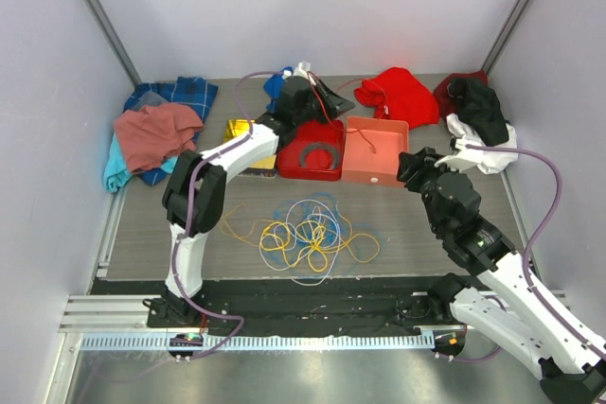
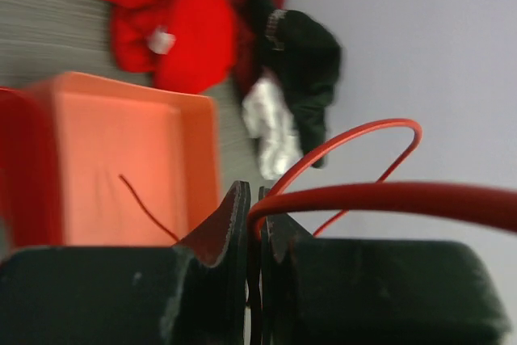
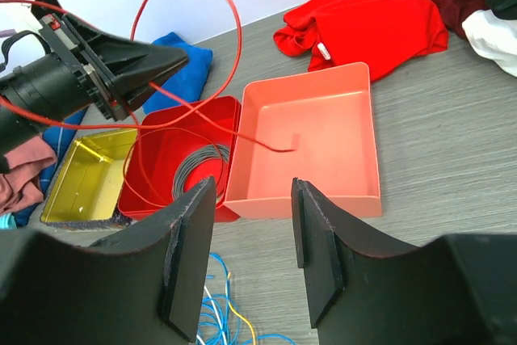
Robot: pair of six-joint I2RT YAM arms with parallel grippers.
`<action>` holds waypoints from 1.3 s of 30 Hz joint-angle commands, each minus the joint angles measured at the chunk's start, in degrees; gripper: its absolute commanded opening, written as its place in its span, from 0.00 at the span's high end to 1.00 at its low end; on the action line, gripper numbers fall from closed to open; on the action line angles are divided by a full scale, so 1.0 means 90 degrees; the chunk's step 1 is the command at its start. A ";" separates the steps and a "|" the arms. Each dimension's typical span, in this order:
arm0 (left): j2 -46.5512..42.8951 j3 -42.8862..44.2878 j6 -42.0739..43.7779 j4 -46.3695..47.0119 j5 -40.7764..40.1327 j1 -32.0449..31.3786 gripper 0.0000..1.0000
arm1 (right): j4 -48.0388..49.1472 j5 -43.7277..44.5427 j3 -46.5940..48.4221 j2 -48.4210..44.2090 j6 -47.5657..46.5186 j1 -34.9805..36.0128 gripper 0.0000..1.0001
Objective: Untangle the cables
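Note:
My left gripper is held above the trays at the back and is shut on the red cable. That cable arcs up in a loop, and its free end hangs into the orange tray. The other cables, yellow, blue and white, lie tangled on the table's middle; a few strands show below my right gripper. My right gripper hovers near the orange tray's right front corner, open, with nothing between its fingers.
A red tray holding a flat grey ring sits left of the orange tray, with a yellow tray beyond it. Clothes lie along the back: red, black and white, blue, plaid and pink.

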 commanded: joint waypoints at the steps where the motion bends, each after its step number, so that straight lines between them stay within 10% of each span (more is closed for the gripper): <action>1: -0.0588 0.0587 0.1553 -0.1663 -0.0566 0.0134 1.00 | 0.0102 0.0133 -0.0031 -0.0014 -0.0040 0.0036 0.50; 25: -0.0793 0.1917 0.4172 -0.4762 -0.3837 0.0291 1.00 | 0.0053 0.0113 -0.0119 -0.0072 -0.0030 0.0036 0.50; 39: 0.0231 0.3124 0.4563 -0.6285 -0.3644 0.0388 1.00 | 0.0121 -0.0043 -0.0178 0.0065 0.0029 0.0026 0.50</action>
